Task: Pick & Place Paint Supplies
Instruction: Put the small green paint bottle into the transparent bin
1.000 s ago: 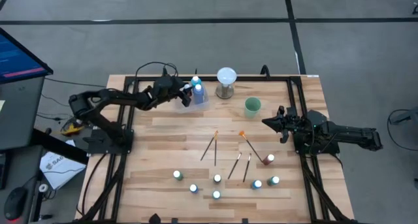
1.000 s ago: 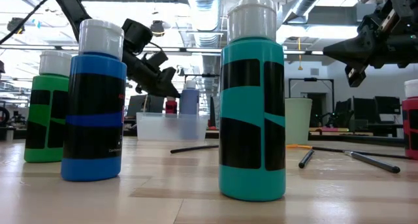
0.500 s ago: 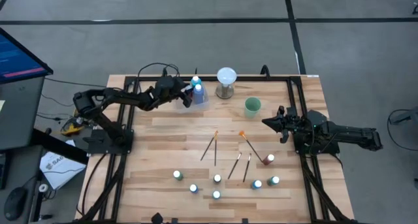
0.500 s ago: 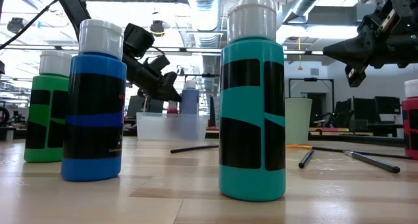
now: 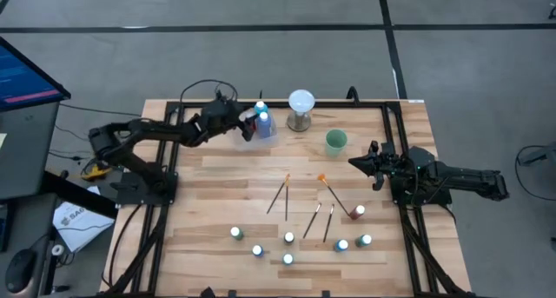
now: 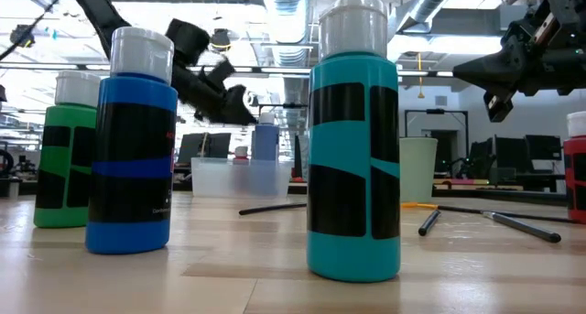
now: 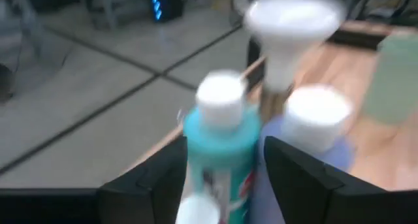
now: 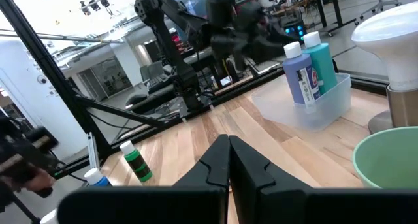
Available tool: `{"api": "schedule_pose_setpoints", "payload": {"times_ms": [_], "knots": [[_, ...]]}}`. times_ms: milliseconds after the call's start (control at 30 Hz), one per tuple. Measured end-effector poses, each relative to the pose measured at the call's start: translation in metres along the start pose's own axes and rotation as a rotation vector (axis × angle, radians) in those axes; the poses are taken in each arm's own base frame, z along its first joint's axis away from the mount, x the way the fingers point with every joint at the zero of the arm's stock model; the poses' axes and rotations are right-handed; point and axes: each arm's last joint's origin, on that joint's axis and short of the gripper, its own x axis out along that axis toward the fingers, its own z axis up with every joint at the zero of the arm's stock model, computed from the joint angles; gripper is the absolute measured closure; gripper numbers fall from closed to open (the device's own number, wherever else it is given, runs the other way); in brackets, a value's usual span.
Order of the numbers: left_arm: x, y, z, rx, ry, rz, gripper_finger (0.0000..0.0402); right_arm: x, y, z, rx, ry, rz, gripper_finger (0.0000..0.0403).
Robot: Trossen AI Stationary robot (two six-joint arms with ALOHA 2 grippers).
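A: Where is the left gripper (image 5: pixel 245 124) at this moment?

B: It is at the far left part of the tabletop (image 5: pixel 226 185), just beside the clear bin (image 5: pixel 261 135). Its fingers are spread, and in the left wrist view the teal bottle (image 7: pixel 219 145) stands between them but nothing is pinched. I judge that this bottle is already put down in the bin, next to the blue bottle (image 5: pixel 264 120).

A: And the right gripper (image 5: pixel 354 162)?

B: It waits over the right side of the tabletop, near the green cup (image 5: pixel 336 141), with its fingers pressed together and holding nothing.

A: So what matters for the coming move?

B: The supplies that remain lie toward the near side. The brushes (image 5: pixel 300 202) are in the middle, their handles running mostly from the far side to the near side, some a little slanted. The small bottles (image 5: pixel 287 242) stand upright in a loose row at the near edge, well apart from the left gripper. The ones at the right end, and the red bottle (image 5: pixel 359 212), are nearer to the right arm; the left end of the row suits the left arm better.
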Motion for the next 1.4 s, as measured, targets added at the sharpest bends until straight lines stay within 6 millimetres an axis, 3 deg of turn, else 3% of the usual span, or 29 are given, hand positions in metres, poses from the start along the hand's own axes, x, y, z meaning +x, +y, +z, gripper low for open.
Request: {"api": "schedule_pose_setpoints", "payload": {"times_ms": [167, 333, 633, 833, 933, 1200, 1400], "knots": [[-0.033, -0.005, 0.035, 0.020, -0.126, -0.077, 0.0173, 0.000, 0.000, 0.000, 0.000, 0.000, 0.000, 0.0403], [-0.084, -0.021, 0.067, 0.034, -0.263, -0.263, 0.0158, 0.000, 0.000, 0.000, 0.000, 0.000, 0.000, 0.0403], [-0.173, -0.073, 0.087, -0.005, -0.425, -0.768, 0.0159, 0.000, 0.000, 0.000, -0.002, 0.000, 0.001, 0.0403], [-0.206, -0.116, 0.076, -0.020, -0.363, -0.943, 0.0158, 0.000, 0.000, 0.000, -0.002, 0.000, 0.000, 0.0403], [-0.214, -0.135, 0.063, 0.077, -0.302, -0.965, 0.0155, 0.000, 0.000, 0.000, -0.002, 0.000, 0.000, 0.0403], [-0.222, -0.184, 0.026, 0.235, -0.149, -1.082, 0.0146, 0.000, 0.000, 0.000, -0.001, 0.000, 0.001, 0.0403], [-0.214, -0.204, 0.002, 0.324, -0.041, -1.085, 0.0148, 0.000, 0.000, 0.000, 0.000, 0.000, 0.001, 0.0403]]}}
